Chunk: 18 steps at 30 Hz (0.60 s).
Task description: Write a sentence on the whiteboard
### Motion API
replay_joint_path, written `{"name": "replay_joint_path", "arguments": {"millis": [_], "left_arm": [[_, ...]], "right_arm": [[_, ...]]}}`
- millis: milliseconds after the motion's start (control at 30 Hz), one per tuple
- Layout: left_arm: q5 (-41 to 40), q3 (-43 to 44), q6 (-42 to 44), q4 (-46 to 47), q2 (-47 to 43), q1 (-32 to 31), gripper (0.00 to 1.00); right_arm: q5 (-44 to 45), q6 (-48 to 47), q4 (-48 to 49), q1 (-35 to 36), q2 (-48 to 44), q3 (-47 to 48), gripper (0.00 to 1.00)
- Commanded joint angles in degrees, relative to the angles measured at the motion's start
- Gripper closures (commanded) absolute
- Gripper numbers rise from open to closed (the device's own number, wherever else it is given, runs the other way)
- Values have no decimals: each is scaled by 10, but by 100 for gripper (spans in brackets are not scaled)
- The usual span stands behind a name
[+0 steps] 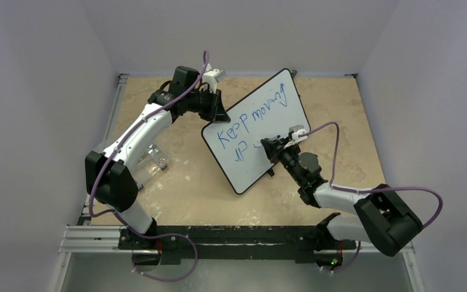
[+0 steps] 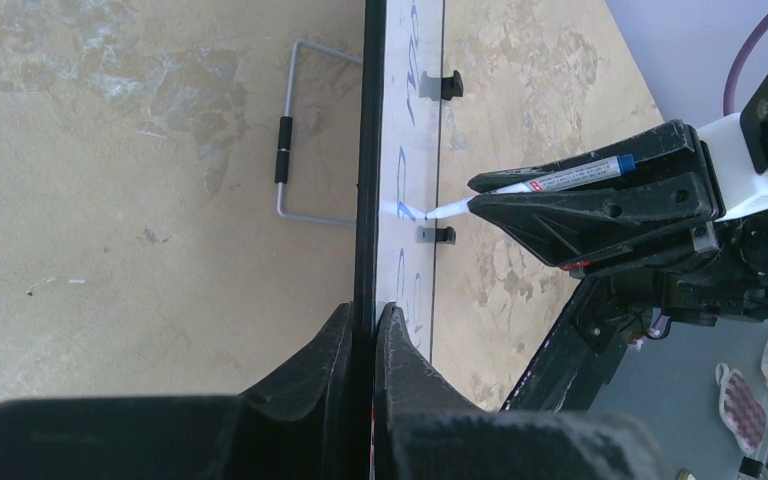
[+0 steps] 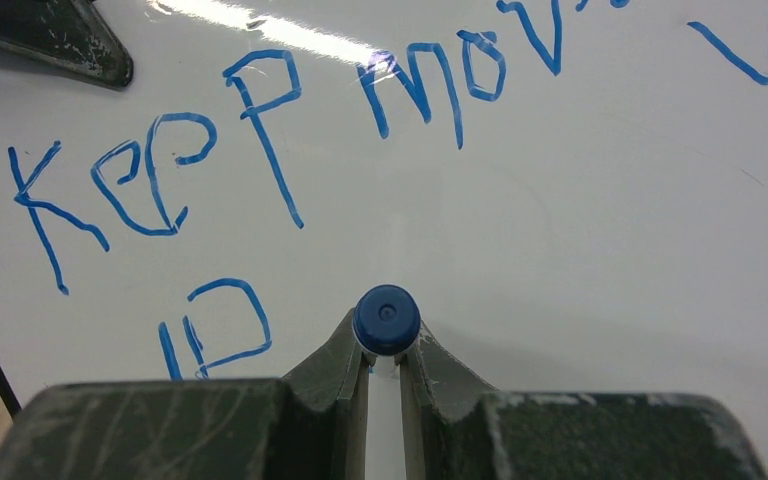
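Right gripper (image 3: 385, 352): closest to the lens in its own wrist view, fingers pinched tight on a blue marker (image 3: 387, 318), whose blue end cap faces me.
Marker tip: in the left wrist view the nib (image 2: 430, 212) sits at the board face and looks to be touching it, the barrel lying roughly square to the surface.
The whiteboard (image 1: 252, 164): stands propped on edge on the table (image 1: 340, 121), mid-table between the two arms. Its long axis runs from near-left to far-right in the overhead view.
The sentence (image 1: 252, 118): blue letters, "Keep moving" along the long axis, with a short second line beneath that reads about "UP".
Left gripper (image 2: 363, 330): closed on the board's black rim at the far-left edge, steadying it.
Key relation: the marker rests on the second line just right of its last letters. Bare white board lies onward to the right along the long axis, so I'd judge the next stroke goes that way.
Nearer arm: the right one, reaching in from the near-right with elbow low and wrist pitched toward the board face.
Left arm pose: stretched out from the near-left, wrist bent in to meet the rim.
Risk: a hard press could tip or slide the board against the left grip.
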Motion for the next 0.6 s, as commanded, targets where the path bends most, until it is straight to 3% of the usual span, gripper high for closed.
{"name": "replay_joint_path", "arguments": {"millis": [0,567], "left_arm": [[-119,-1,40,-38,-5,-3,100],[-120,-1,42,-39,-6,-4,100]], "right_arm": [[13,0,-54,-2,5,10,100],[4,-9,-63,-7,17,70,100]]}}
